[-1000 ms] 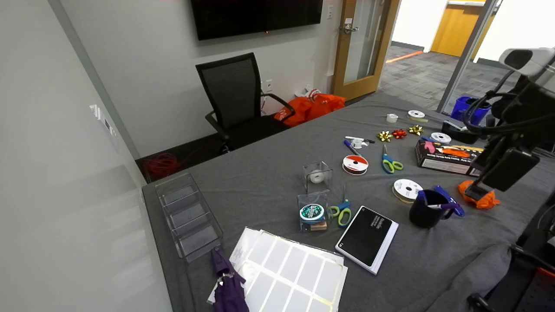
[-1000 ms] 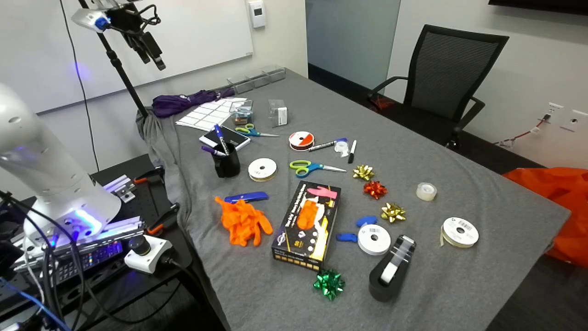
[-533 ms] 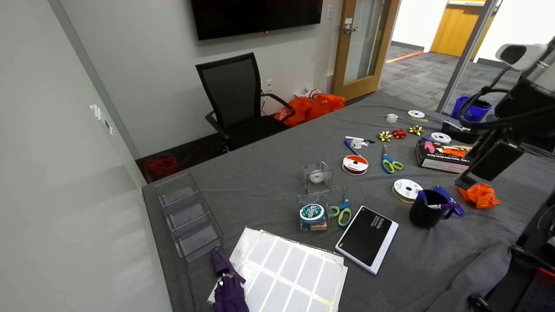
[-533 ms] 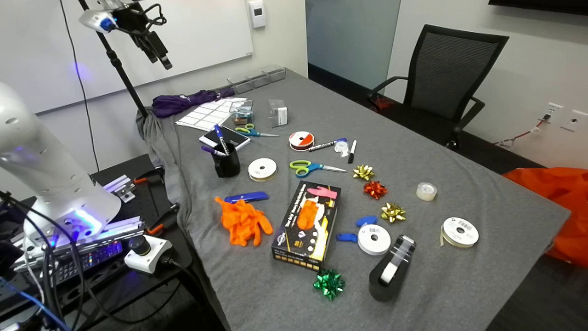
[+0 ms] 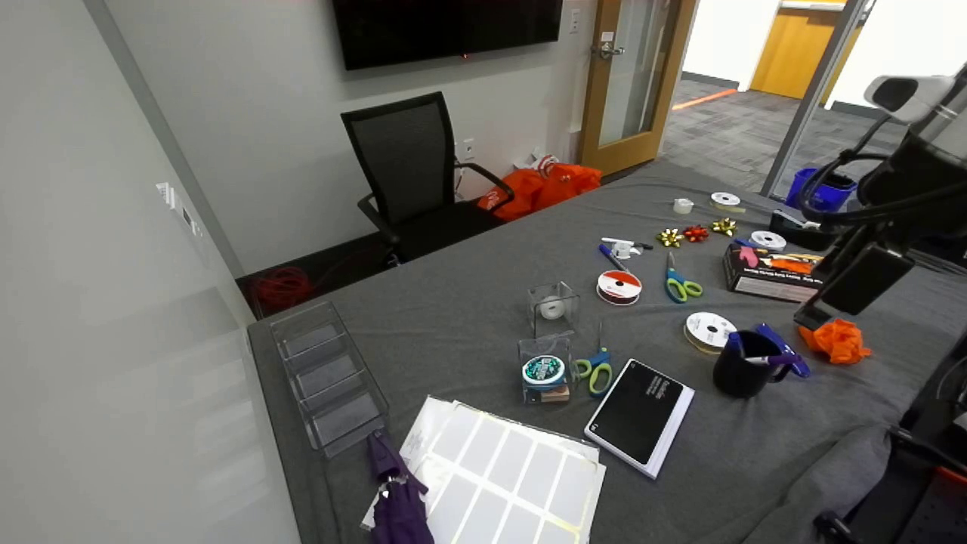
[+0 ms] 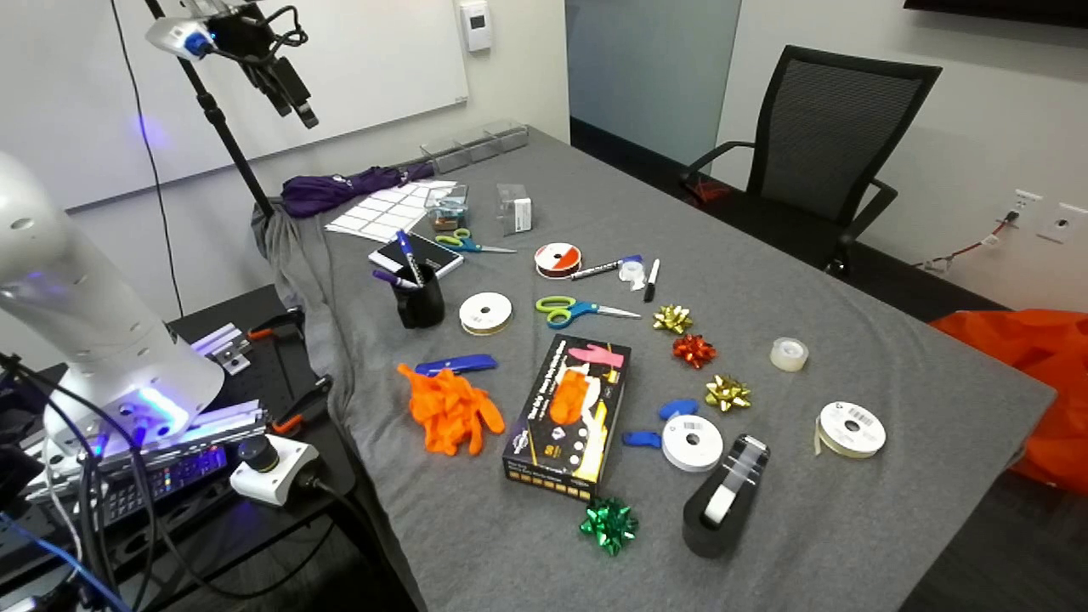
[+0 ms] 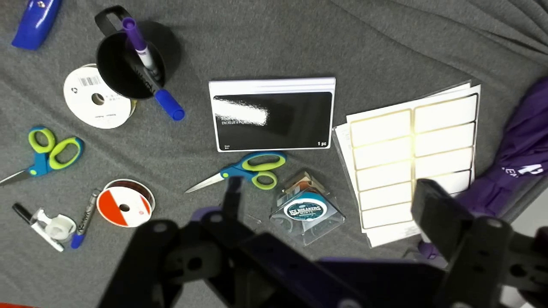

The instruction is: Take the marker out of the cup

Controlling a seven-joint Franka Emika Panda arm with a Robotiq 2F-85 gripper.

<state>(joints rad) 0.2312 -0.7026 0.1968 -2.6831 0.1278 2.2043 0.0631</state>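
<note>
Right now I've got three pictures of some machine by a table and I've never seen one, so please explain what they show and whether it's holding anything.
The machine is a robot arm ending in a two-fingered gripper. Two pictures are taken from outside it, looking across the cloth-covered table. The third is taken from its wrist, looking down.

On the table stands a black mug with a purple-capped marker and a blue-capped marker leaning in it. Other things there include ribbon spools, two pairs of scissors, gift bows, a glove box and a tape dispenser.

Nothing is held: the gripper's jaws stand wide apart, and the items seen between them in the wrist picture lie on the table below.
</note>
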